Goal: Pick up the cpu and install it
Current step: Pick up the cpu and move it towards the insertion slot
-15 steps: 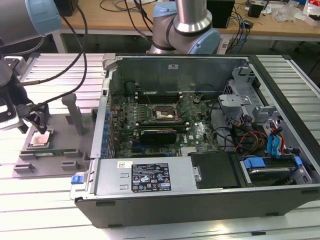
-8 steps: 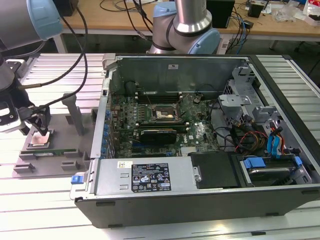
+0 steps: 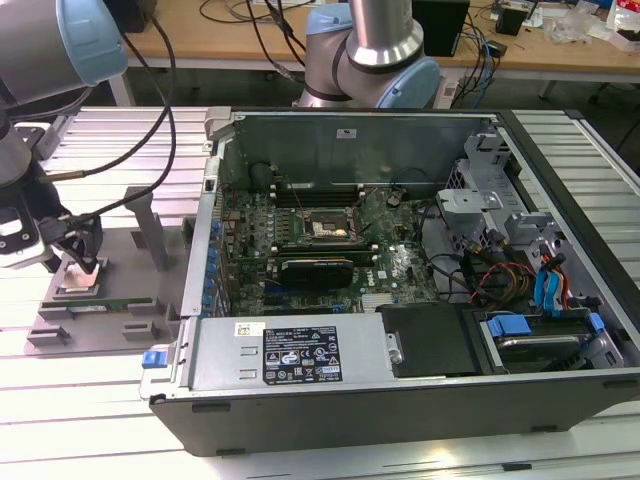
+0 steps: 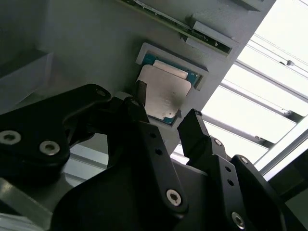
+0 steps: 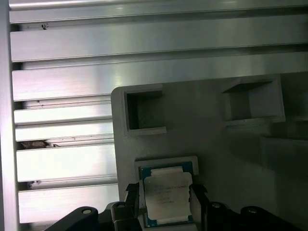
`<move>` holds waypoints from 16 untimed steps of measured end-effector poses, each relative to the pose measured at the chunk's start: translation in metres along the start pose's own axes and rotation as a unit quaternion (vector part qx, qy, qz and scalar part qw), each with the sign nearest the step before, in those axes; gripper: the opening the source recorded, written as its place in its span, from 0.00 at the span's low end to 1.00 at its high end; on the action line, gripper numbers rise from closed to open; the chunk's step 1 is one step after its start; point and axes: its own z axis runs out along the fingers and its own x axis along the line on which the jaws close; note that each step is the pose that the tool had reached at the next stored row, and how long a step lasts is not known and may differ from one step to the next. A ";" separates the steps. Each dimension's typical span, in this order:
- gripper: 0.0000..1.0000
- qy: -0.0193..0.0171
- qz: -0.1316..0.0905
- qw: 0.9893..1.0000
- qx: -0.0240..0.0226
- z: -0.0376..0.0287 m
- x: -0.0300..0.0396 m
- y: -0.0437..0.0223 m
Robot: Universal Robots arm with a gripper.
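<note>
The cpu (image 5: 167, 195) lies flat in a shallow square recess of a grey fixture (image 5: 216, 154), with its metal top facing up. It is almost square, so I cannot name a long axis. Its edges run parallel to the walls of the recess. The top is a matte silver-grey plate with rounded corners, and a thin green-blue rim of board shows around it.

The gripper (image 5: 166, 198) is low over the cpu and open to about the width of the chip. Its two black fingers (image 5: 134, 197) stand near two opposite edges, one at each side, and they do not hold the cpu while it sits in the recess. In the second wrist view the gripper (image 4: 166, 108) shows hard black links with small silver screws.

The fixture is of matte grey material with sharp straight walls. It has two square pockets (image 5: 144, 113) near the cpu. It rests on a counter (image 5: 62, 77) of long ribbed aluminium bars, smooth and shiny.

In the exterior view the gripper (image 3: 78, 255) and the fixture are at the exterior view's left. The open computer case (image 3: 400, 390) is right beside the fixture, at the middle. Inside it, the dark square socket (image 3: 330, 228) sits on the green motherboard.
</note>
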 end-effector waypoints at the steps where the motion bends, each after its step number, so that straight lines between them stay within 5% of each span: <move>1: 0.55 0.000 0.000 1.000 0.000 0.0004 0.0000 0.0000; 16: 0.55 0.000 -0.002 1.000 -0.002 0.0096 -0.0008 -0.0035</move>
